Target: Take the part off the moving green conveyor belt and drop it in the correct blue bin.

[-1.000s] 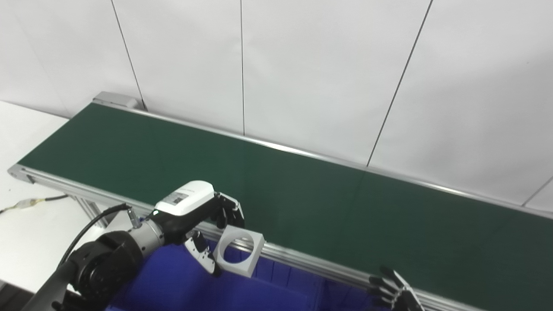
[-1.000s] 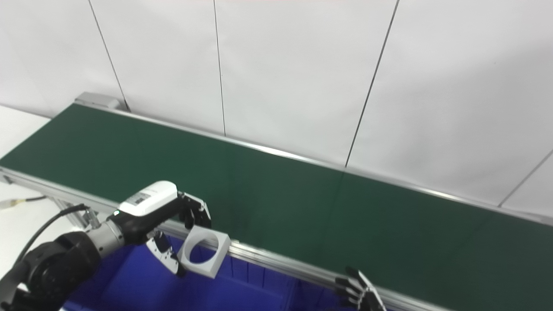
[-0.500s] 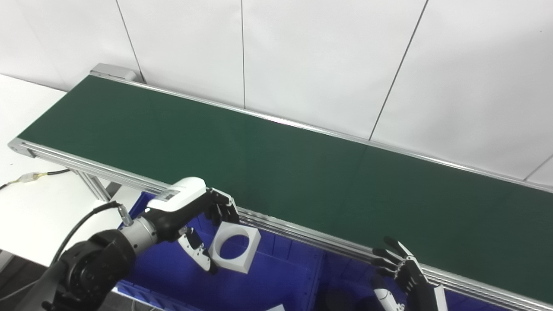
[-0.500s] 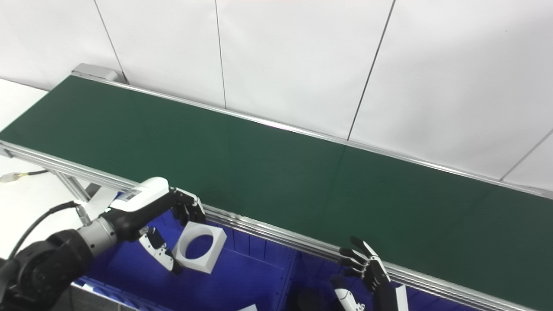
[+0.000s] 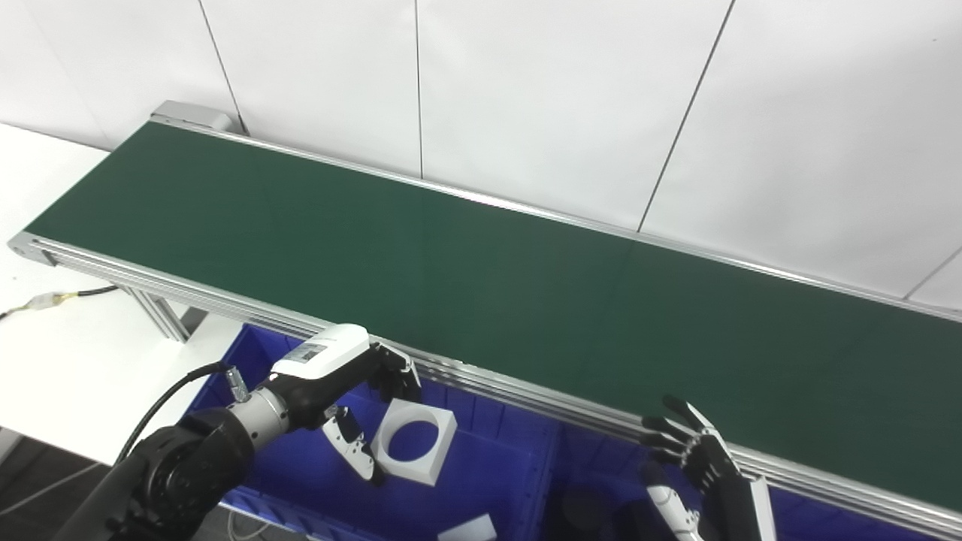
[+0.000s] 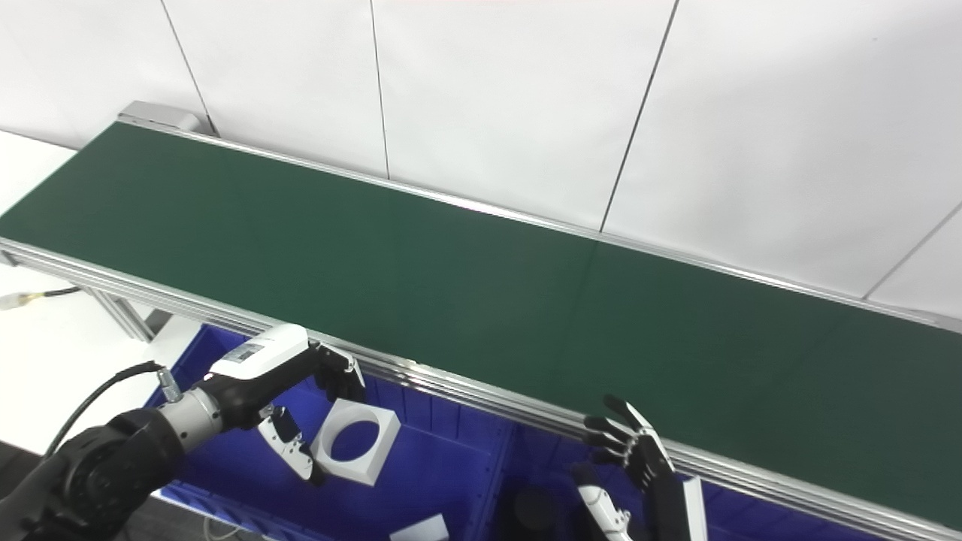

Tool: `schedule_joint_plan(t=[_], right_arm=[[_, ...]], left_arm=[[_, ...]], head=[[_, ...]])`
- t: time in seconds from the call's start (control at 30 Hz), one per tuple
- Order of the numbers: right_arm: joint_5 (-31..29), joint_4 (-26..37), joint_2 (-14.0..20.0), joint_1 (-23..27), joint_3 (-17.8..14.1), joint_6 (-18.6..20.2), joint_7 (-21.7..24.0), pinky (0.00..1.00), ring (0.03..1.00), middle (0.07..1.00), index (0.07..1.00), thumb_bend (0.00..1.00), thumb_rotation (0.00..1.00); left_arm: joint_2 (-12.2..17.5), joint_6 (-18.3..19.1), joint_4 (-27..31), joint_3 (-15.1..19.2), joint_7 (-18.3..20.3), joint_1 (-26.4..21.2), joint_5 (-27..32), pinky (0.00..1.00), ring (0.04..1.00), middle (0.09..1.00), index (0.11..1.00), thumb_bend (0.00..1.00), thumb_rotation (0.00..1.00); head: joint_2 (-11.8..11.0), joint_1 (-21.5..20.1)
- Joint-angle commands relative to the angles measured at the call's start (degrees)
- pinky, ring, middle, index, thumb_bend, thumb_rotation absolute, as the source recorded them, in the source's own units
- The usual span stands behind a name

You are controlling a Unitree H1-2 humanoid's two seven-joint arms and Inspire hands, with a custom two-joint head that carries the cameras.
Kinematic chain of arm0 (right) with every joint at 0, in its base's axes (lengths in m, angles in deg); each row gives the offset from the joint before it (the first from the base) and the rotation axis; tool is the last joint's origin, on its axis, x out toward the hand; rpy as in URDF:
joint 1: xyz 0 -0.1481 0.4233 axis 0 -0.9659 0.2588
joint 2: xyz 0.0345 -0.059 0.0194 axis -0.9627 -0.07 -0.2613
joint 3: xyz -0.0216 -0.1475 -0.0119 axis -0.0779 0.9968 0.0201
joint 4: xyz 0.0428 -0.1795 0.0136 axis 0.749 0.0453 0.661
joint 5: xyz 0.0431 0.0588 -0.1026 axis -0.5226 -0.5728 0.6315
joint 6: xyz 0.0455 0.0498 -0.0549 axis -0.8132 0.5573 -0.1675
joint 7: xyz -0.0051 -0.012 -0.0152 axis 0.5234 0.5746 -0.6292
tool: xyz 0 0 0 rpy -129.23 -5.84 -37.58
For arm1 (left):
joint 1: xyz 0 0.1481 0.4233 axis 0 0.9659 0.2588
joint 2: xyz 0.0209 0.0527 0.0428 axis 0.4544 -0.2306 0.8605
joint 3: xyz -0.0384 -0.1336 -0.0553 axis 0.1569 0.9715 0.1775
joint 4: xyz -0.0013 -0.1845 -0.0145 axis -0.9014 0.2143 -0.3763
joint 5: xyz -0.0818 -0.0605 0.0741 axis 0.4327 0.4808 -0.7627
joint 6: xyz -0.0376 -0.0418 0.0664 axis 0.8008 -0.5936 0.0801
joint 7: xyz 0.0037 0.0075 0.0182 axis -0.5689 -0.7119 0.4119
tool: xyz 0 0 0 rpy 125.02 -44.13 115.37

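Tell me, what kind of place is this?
Probably a factory-style sorting test station: a long green conveyor belt along a plain white wall, blue bins below its edge, and a robot's left hand holding a white part.

A white panelled wall fills the upper part of the scene, split by thin dark seams (some upright, some slanting). Below the wall at the left lies a white tabletop, evenly lit, with a cable and its yellowish connector resting on it near the left edge.
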Motion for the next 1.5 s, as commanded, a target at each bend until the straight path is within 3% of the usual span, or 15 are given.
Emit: schedule_joint_plan(t=[0.0, 0.1, 0.27, 0.5, 0.57, 0.8, 1.27, 1.4, 1.47], right_arm=[[-0.19, 2.38, -0.67, 0.48, -0.3, 0.75, 0.23, 0.58, 0.661, 0.713, 0.826, 0.56, 0.54], [-0.33, 2.77, -0.84, 0.35, -0.35, 1.19, 0.25, 0.59, 0.665, 0.714, 0.828, 0.56, 0.54], [-0.27, 3.16, -0.8, 0.19, -0.42, 1.33, 0.32, 0.58, 0.662, 0.715, 0.829, 0.56, 0.54], [-0.19, 3.19, -0.84, 0.28, -0.43, 1.09, 0.42, 0.58, 0.66, 0.716, 0.83, 0.55, 0.54], [-0.23, 3.22, -0.87, 0.3, -0.4, 1.12, 0.45, 0.58, 0.659, 0.716, 0.83, 0.55, 0.54], [0.17, 3.58, -1.01, 0.18, -0.44, 1.22, 0.32, 0.58, 0.658, 0.713, 0.829, 0.55, 0.54], [0.56, 4.32, -1.07, 0.12, -0.52, 1.97, 0.33, 0.58, 0.658, 0.715, 0.828, 0.55, 0.55], [0.32, 4.31, -1.08, 0.18, -0.49, 1.9, 0.34, 0.58, 0.659, 0.715, 0.828, 0.55, 0.55], [0.45, 4.34, -1.08, 0.19, -0.51, 2.0, 0.3, 0.58, 0.658, 0.715, 0.827, 0.55, 0.55]], left_arm=[[-0.28, -1.39, -0.52, -0.17, -1.66, -2.13, 0.64, 0.53, 0.529, 0.54, 0.464, 0.52, 0.0], [-1.01, -1.73, -3.93, -1.48, -2.07, -3.82, -0.33, 0.55, 0.545, 0.542, 0.469, 0.52, 0.0], [-1.9, -5.34, -10.59, -3.97, -4.95, -6.45, -2.18, 0.59, 0.556, 0.542, 0.468, 0.52, 0.0], [-3.33, -6.54, -16.81, -6.53, -8.45, -9.04, -5.63, 0.66, 0.618, 0.555, 0.459, 0.51, 0.0], [-3.55, -6.78, -18.9, -7.31, -9.17, -9.94, -6.27, 0.68, 0.637, 0.51, 0.479, 0.52, 0.0], [-3.85, -7.61, -24.45, -9.68, -10.65, -12.26, -6.98, 0.76, 0.701, 0.499, 0.483, 0.52, 0.0], [-1.99, -7.58, -21.11, -10.93, -9.86, -11.61, -8.81, 0.83, 0.729, 0.5, 0.485, 0.52, 0.0], [-1.48, -7.02, -19.84, -11.02, -8.33, -11.64, -8.51, 0.84, 0.729, 0.546, 0.467, 0.51, 0.0], [-1.21, -6.64, -18.96, -10.91, -7.23, -11.56, -7.99, 0.86, 0.755, 0.668, 0.49, 0.52, 0.06]], head=[[0.15, -0.18], [0.29, -0.55], [0.66, -0.46], [1.01, -0.17], [1.15, -0.25], [1.42, -0.62], [1.65, -0.64], [1.64, -0.68], [1.64, -0.68]])
